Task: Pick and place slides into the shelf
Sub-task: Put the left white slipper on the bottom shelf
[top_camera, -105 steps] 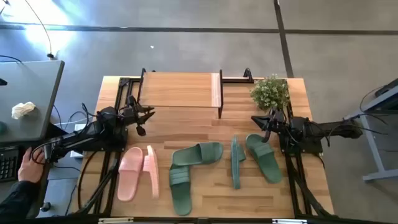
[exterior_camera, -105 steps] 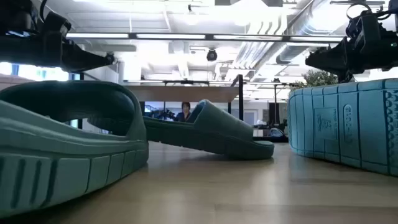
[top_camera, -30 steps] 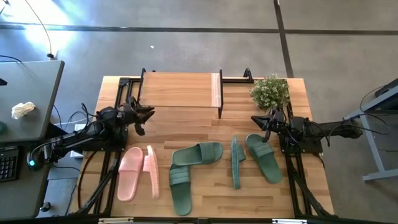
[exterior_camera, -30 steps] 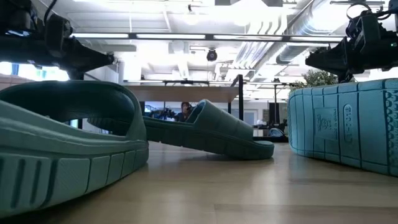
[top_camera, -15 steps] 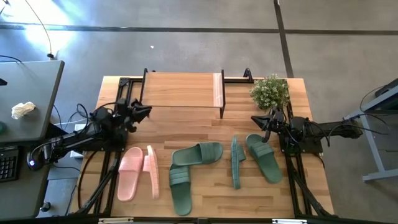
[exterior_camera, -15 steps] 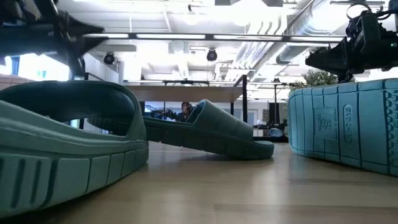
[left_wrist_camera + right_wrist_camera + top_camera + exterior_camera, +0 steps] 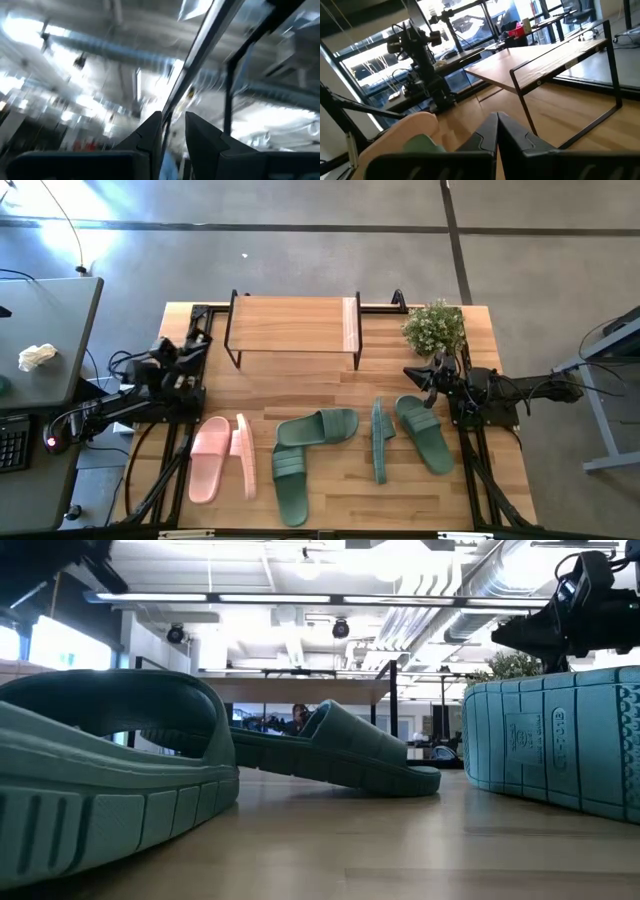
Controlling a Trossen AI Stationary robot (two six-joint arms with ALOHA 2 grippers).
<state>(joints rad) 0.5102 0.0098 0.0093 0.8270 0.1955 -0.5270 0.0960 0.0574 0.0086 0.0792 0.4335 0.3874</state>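
The shelf (image 7: 290,325), a light plank on a thin black frame, stands at the table's far side. A pink pair lies near left: one slide (image 7: 209,458) flat, the other (image 7: 245,456) on its edge. Of the dark green slides, two (image 7: 318,427) (image 7: 288,480) lie in the middle, one (image 7: 380,440) stands on its edge, and one (image 7: 425,433) lies right. My left gripper (image 7: 188,348) is by the table's left edge, tipped up at the ceiling, its fingers (image 7: 172,132) a narrow gap apart. My right gripper (image 7: 420,375) is shut above the rightmost green slide.
A small potted plant (image 7: 435,328) stands at the far right corner beside the shelf. Black arm frames run along the table's left and right edges. Bare wood shows between the shelf and the slides. A grey desk (image 7: 45,330) stands left of the table.
My left gripper has drawn back from the shelf's left leg toward the table's left edge and tipped upward until it points at the ceiling. The shelf has shifted slightly toward the right. The slides have not moved.
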